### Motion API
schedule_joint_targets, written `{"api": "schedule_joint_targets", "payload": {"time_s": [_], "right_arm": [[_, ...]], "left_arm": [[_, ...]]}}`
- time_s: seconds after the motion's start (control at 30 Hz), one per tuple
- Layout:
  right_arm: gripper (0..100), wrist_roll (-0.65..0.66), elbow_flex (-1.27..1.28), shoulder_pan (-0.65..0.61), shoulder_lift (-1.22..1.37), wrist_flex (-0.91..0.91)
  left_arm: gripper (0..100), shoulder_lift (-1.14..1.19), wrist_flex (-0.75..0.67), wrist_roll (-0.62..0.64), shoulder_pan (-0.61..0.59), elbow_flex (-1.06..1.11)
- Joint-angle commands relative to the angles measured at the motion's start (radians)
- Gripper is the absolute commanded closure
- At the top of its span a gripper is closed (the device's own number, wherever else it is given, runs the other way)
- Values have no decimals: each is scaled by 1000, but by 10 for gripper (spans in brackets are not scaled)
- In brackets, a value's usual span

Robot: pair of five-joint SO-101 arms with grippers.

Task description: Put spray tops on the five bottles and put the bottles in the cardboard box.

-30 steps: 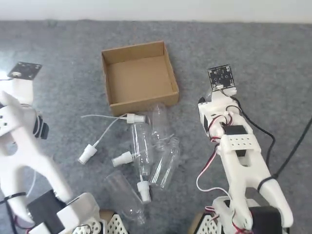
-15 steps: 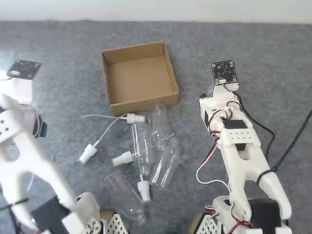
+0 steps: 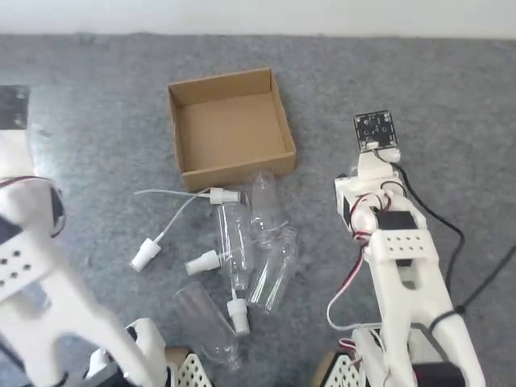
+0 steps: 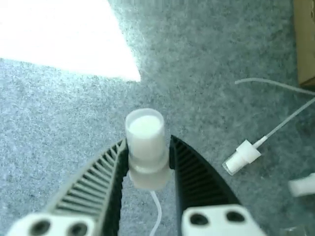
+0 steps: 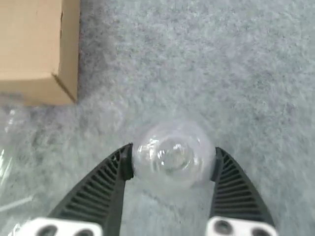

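My left gripper [image 4: 147, 145] pinches a white cylindrical spray top [image 4: 144, 132] between ribbed black jaws. My right gripper [image 5: 172, 152] clamps a clear round bottle [image 5: 170, 158] over the fuzzy grey table [image 3: 451, 89]. The square cardboard box [image 3: 235, 171] sits open toward the table's far edge, with the loose bottles [image 3: 272, 272] lying just nearer.

The surface [image 3: 451, 81] is covered in grey, matt, rough felt-like cloth. The cardboard box [image 3: 235, 171] is plain brown board, dull and smooth. The bottles [image 3: 234, 242] are clear, glossy plastic, and the spray tops [image 3: 143, 255] are smooth white plastic. The left claw [image 4: 146, 145] and right claw [image 5: 173, 151] have dark, ribbed, matt plastic jaws. The arms [image 3: 403, 258] are white plastic.
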Motion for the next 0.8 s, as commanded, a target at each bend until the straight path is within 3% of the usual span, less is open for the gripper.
{"api": "schedule_joint_targets", "payload": {"time_s": [0.0, 0.33, 0.77], "right_arm": [[847, -8, 28, -50, -150, 67], [848, -6, 141, -116, -392, 110], [848, -6, 146, -117, -412, 127]], "left_arm": [[985, -69, -60, 97, 5, -30], [985, -155, -75, 362, 184, -31], [985, -224, -155, 548, 400, -31]]}}
